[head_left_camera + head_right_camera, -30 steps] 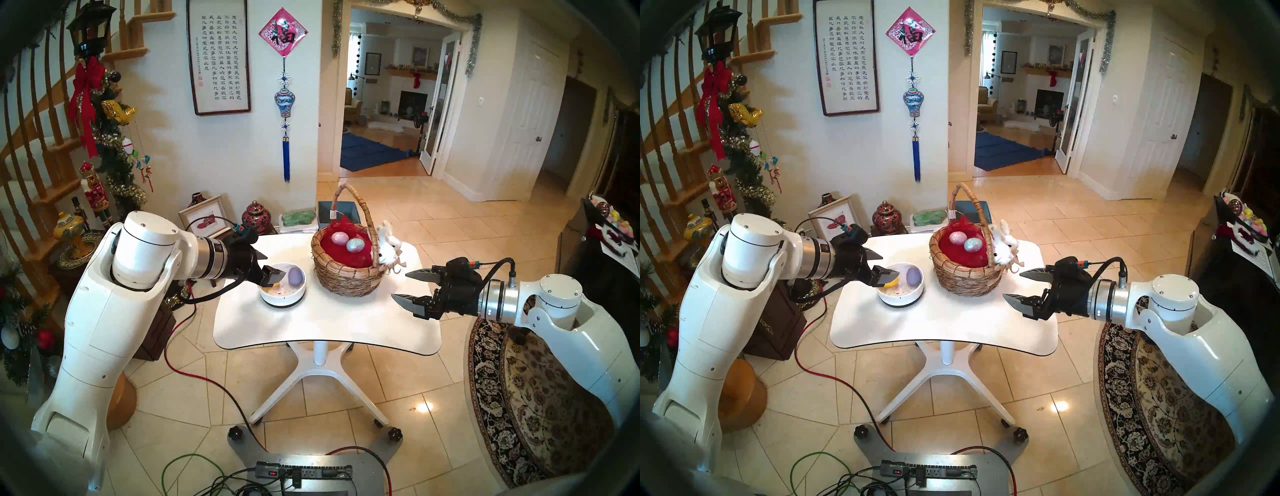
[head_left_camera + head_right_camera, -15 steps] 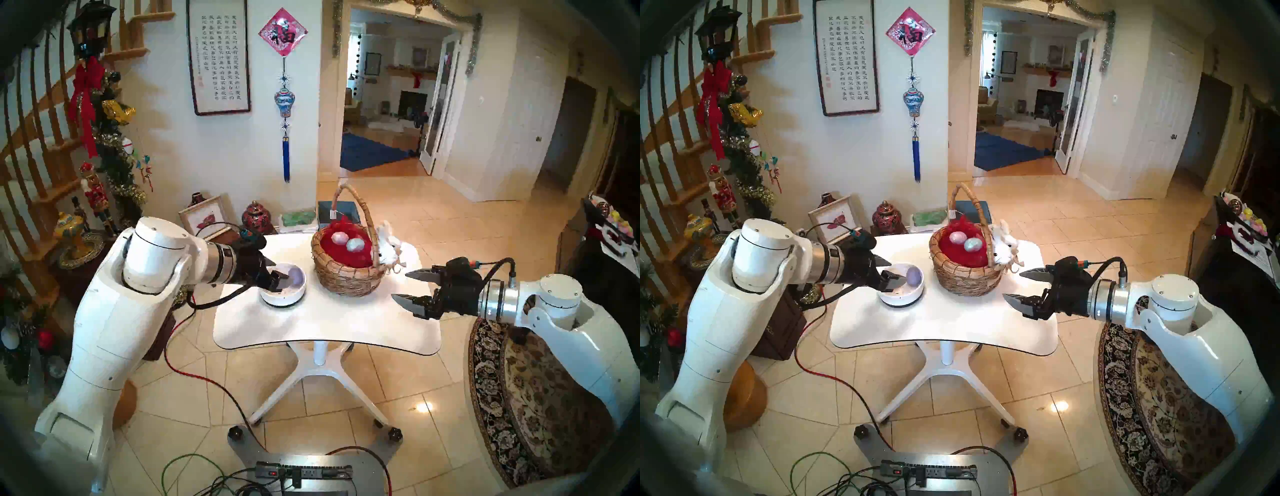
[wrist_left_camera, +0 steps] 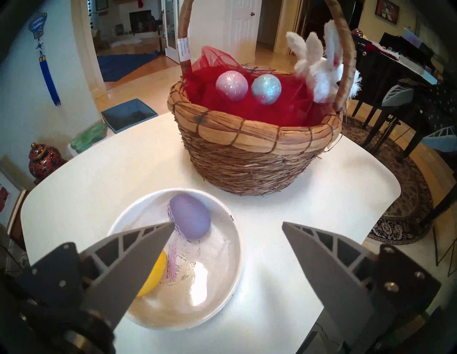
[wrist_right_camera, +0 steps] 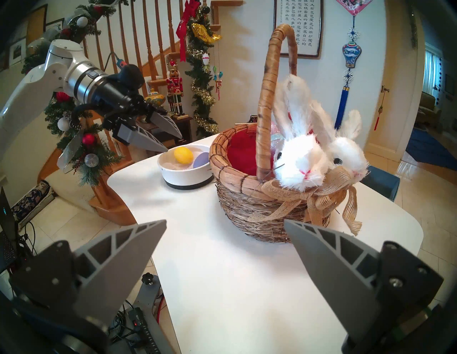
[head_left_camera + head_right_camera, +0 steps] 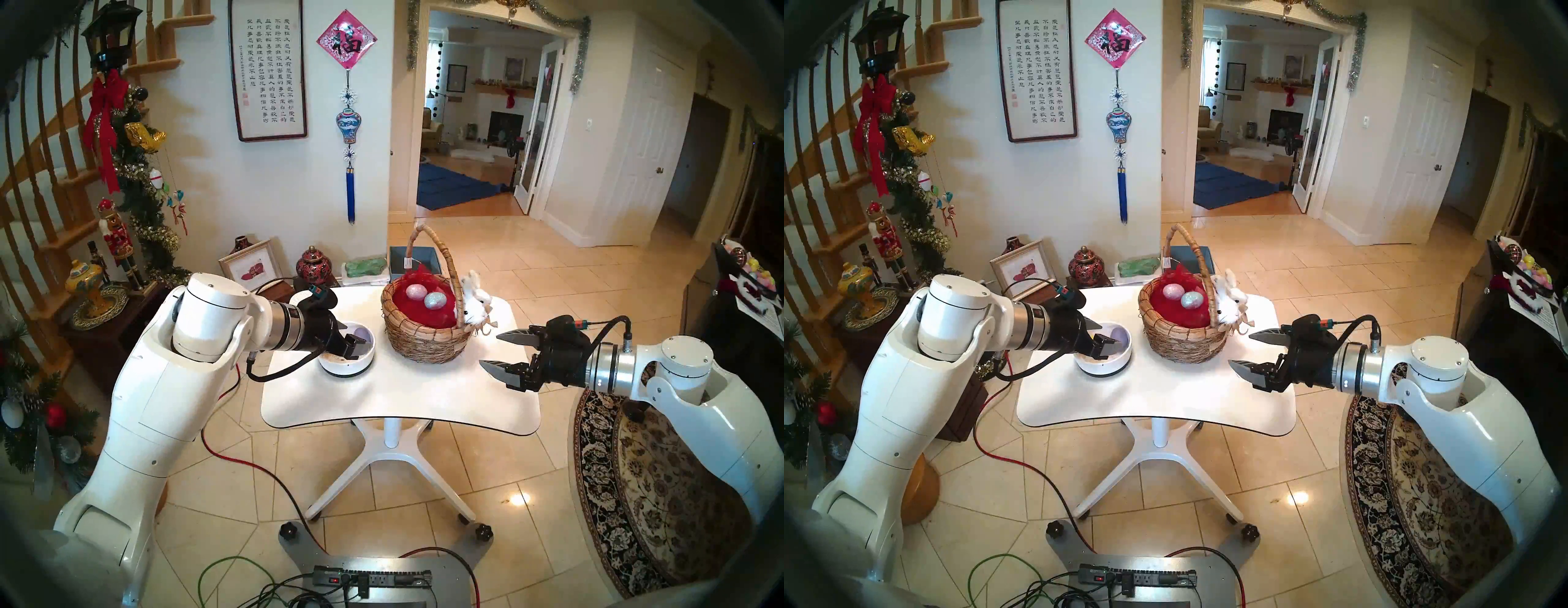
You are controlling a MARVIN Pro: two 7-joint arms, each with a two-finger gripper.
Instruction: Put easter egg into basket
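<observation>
The woven basket (image 5: pixel 424 339) with a tall handle, red lining and white plush bunnies (image 4: pixel 299 163) stands at the back of the white table (image 5: pixel 403 395). It holds a pink glitter egg (image 3: pixel 231 86) and a blue glitter egg (image 3: pixel 266 89). Left of it a low white bowl (image 5: pixel 352 367) holds a purple egg (image 3: pixel 190 218) and a yellow egg (image 4: pixel 183 155). My left gripper (image 3: pixel 228 223) is open and empty, its fingertips above the bowl. My right gripper (image 5: pixel 488 349) is open and empty, over the table's right edge, beside the basket.
A dark wooden side table (image 5: pixel 110 335) with ornaments stands close behind my left arm. A blue box (image 5: pixel 418 259) and a red jar (image 5: pixel 314 265) sit beyond the table. A patterned rug (image 5: pixel 649 488) lies under my right arm.
My left arm has moved right and down, bringing the open gripper over the bowl; it now hides the yellow egg in the head views. The right arm has not moved.
</observation>
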